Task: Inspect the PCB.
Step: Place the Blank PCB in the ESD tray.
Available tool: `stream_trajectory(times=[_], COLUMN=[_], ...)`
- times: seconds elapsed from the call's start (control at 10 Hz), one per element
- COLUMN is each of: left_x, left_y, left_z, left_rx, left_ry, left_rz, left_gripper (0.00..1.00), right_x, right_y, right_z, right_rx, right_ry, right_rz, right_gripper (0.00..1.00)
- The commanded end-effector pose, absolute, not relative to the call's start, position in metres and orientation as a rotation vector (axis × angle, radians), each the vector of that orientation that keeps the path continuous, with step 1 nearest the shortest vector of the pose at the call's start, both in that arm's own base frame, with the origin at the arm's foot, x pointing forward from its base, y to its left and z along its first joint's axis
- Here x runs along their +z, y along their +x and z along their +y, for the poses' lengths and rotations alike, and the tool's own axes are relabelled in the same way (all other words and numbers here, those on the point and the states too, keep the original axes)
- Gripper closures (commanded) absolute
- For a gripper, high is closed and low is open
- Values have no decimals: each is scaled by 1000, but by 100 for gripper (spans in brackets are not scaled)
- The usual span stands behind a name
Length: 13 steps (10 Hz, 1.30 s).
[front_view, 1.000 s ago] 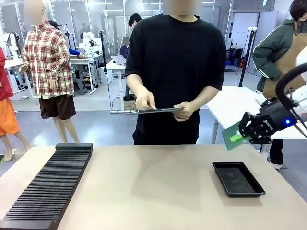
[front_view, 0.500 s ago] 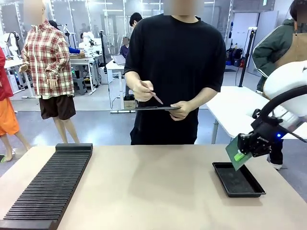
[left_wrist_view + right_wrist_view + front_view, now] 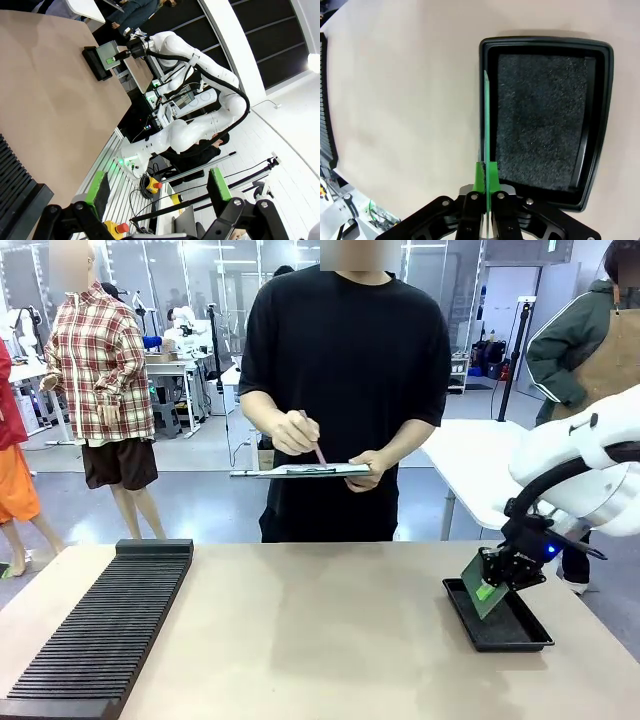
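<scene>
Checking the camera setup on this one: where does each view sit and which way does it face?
Front: between the arms, facing the person across the table; right gripper holds the PCB over the black tray.
Left wrist: along the open left gripper, past the table edge.
Right wrist: looking down the right gripper.
All share PCB and tray.

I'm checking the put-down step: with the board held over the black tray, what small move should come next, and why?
Probably lower and tilt the PCB flat into the tray, then let go. The right gripper is shut on the board's edge, holding it tilted just above the tray's near-left rim. In the right wrist view the board stands edge-on over that rim, and the tray's dark inside lies bare.
</scene>
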<state>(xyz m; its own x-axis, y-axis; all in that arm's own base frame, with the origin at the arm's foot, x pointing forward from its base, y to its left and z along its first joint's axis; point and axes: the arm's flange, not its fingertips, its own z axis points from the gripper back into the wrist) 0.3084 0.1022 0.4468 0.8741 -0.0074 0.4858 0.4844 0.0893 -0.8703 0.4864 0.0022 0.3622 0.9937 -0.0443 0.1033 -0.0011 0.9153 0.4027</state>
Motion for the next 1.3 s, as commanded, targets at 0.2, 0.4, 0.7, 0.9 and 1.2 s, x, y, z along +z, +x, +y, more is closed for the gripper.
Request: stream_trajectory(times=[0.2, 0.4, 0.7, 0.9, 1.2], left_x=[452, 452, 452, 452, 452], left_y=[310, 310, 310, 310, 310], left_z=[103, 103, 103, 103, 103], left_rx=[-381, -381, -381, -381, -381], left_ry=[-1457, -1457, -1457, -1457, -1457], left_rz=[-390, -390, -390, -390, -390], left_gripper=[0, 0, 0, 0, 0], right_x=[345, 335, 330, 331, 334], right_y=[497, 500, 500, 498, 492], right_z=[8, 9, 9, 10, 7], right_rx=[-32, -48, -58, -61, -91], right_ry=[383, 368, 364, 349, 295], right_rz=[-123, -114, -105, -105, -143], right_gripper=[97, 97, 74, 35, 15])
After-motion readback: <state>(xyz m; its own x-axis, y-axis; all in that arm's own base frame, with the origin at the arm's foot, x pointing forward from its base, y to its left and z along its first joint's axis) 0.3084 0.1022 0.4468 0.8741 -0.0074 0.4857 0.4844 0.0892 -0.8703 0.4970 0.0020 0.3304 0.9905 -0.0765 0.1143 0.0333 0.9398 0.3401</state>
